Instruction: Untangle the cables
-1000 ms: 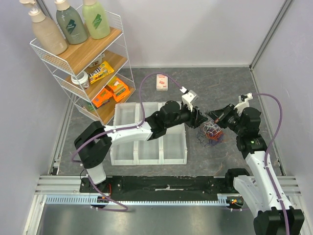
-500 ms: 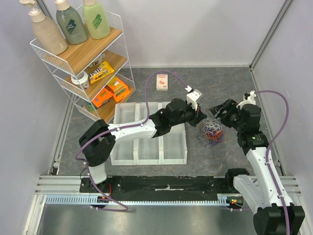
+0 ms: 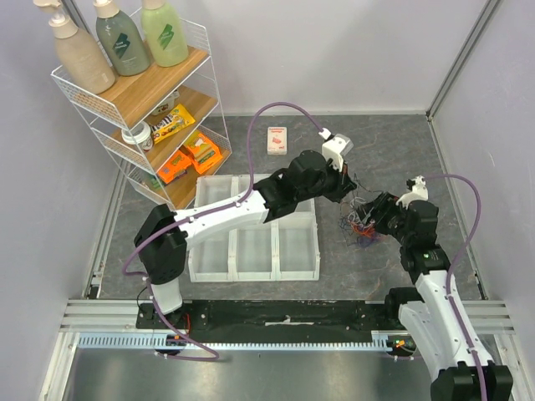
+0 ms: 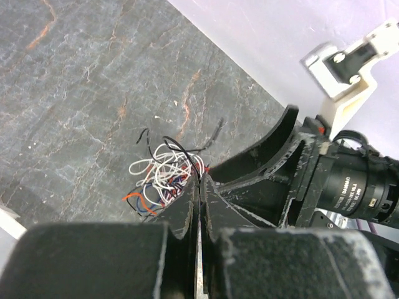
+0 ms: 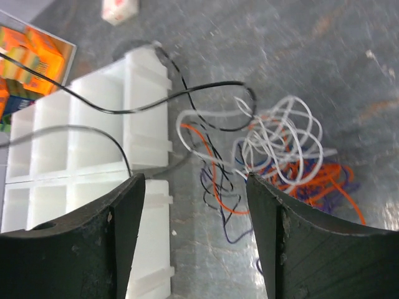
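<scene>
The cables (image 5: 274, 156) are a tangle of white, orange-red, blue-purple and black on a dark grey surface (image 4: 75, 93) veined with rust and pale streaks. Left of them the divided tray (image 3: 251, 251) is plain white. The bottles (image 3: 121, 42) at far left are beige, grey-green and light green.

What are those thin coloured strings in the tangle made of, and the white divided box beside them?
The cables look like fine wires in smooth plastic insulation: white, orange, black and purple strands that hold springy loops rather than lying limp. No metal core shows. The white box seems moulded plastic, slightly translucent, with thin straight dividers.
</scene>
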Robot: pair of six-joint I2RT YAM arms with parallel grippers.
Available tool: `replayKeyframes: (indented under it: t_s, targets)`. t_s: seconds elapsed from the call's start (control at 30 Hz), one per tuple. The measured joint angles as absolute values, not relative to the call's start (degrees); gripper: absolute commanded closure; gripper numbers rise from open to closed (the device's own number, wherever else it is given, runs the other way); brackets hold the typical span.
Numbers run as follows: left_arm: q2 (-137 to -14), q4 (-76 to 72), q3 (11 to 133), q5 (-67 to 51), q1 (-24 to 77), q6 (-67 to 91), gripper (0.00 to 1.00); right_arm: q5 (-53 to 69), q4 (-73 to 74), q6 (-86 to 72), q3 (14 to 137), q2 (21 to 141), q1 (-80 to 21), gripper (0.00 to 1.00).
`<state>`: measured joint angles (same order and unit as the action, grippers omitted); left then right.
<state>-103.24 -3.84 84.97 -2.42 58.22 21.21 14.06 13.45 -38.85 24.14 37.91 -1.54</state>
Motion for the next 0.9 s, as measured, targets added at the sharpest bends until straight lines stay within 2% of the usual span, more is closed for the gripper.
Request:
replayKeyframes:
  t_s: [0.17,0.33,0.5,0.7,0.9]
  targets:
    - [-103.24,-0.89,86.0,-3.42,58.22,22.96,0.98,16.25,6.07,-38.41,24.16,41.06,-1.54,0.25]
    - [-102.89,1.65,88.05,-6.66,58.22,24.53,0.98,17.12,-0.6,-39.55,24.27,54.57,-1.56,0.32]
    - [-99.18,4.93,90.76,-9.32,58.22,24.8,0.98,15.97,-3.92,-41.69,23.79,63.77,-1.54,0.33]
    - [-92.58,11.4,102.15,-9.54,58.22,23.4,0.98,9.72,-3.36,-43.79,23.46,65.56,-1.52,0.25]
    - [-82.32,14.59,110.02,-8.8,58.22,19.86,0.98,5.41,-2.94,-43.92,23.46,66.19,-0.51,0.26]
